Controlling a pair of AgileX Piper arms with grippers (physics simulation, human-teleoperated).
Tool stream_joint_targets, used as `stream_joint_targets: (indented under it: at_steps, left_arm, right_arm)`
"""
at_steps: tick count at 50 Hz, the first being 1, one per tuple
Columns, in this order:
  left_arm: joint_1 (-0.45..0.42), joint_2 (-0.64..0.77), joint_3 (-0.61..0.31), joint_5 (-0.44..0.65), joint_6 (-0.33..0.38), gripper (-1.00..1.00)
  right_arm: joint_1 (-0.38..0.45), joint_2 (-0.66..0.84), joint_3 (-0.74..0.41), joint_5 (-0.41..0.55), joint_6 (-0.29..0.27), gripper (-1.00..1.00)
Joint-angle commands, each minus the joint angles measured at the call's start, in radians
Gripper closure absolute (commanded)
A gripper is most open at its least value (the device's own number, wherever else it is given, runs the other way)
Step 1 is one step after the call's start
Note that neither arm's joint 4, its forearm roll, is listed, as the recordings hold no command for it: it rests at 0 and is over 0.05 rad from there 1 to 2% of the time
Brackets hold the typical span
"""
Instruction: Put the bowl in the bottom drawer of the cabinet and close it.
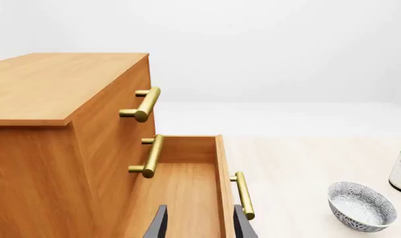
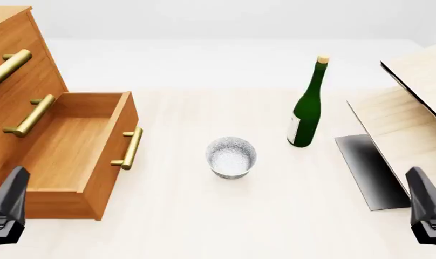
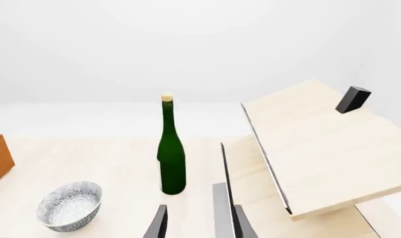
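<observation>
The small round white bowl with a grey speckled pattern [image 2: 231, 156] stands upright on the pale wooden table [image 2: 203, 221], between the pulled-out bottom drawer [image 2: 74, 156] of the orange-brown wooden cabinet [image 2: 16, 81] and the tall green glass bottle [image 2: 306, 108], touching neither. The left gripper [image 1: 199, 223] and the right gripper [image 3: 199, 223] both hang near the table's near edge, jaws spread and holding nothing. A pale wooden board structure [image 2: 412, 118] stands on the right.

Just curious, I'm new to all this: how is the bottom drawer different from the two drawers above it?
The bottom drawer is pulled out, its empty inside showing; the middle drawer and top drawer sit shut in the cabinet. All three share orange-brown wood and a brass bar handle.
</observation>
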Motion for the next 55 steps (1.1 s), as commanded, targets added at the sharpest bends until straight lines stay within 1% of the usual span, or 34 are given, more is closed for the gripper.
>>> stream_joint_targets:
  at_steps: [1, 11, 13, 21, 27, 38, 41, 48, 51, 54, 55]
  left_arm:
    - [-0.005, 0.002, -0.007, 0.006, 0.0, -1.0]
    - [-0.013, 0.002, -0.011, 0.014, -0.003, -1.0]
    - [-0.019, -0.002, -0.018, 0.016, 0.012, -1.0]
    - [-0.032, 0.0, -0.045, 0.041, 0.019, -1.0]
    - [-0.047, -0.002, -0.096, 0.083, 0.044, -1.0]
    - [-0.085, 0.0, -0.152, 0.141, 0.06, -1.0]
    - [-0.099, -0.001, -0.17, 0.15, 0.08, -1.0]
    - [-0.121, 0.002, -0.21, 0.202, 0.088, -1.0]
    - [-0.143, 0.02, -0.22, 0.198, 0.091, -1.0]
    - [-0.148, 0.04, -0.225, 0.193, 0.089, -1.0]
    - [-0.146, 0.06, -0.227, 0.188, 0.079, -1.0]
  right_arm:
    - [0.004, 0.005, -0.003, -0.001, 0.0, -1.0]
    - [0.005, 0.005, -0.003, -0.001, -0.001, -1.0]
    - [0.005, 0.005, -0.003, -0.001, 0.0, -1.0]
    - [0.005, 0.005, -0.003, -0.001, -0.001, -1.0]
    - [0.005, 0.005, -0.003, -0.001, -0.001, -1.0]
    - [0.005, 0.005, -0.003, -0.002, -0.001, -1.0]
    - [0.005, 0.005, -0.003, -0.001, -0.001, -1.0]
    - [0.005, 0.005, -0.003, -0.002, -0.001, -1.0]
    - [0.005, 0.005, -0.003, -0.002, -0.001, -1.0]
    - [0.005, 0.004, -0.003, -0.002, -0.001, -1.0]
    - [0.005, 0.004, -0.003, -0.002, -0.001, -1.0]
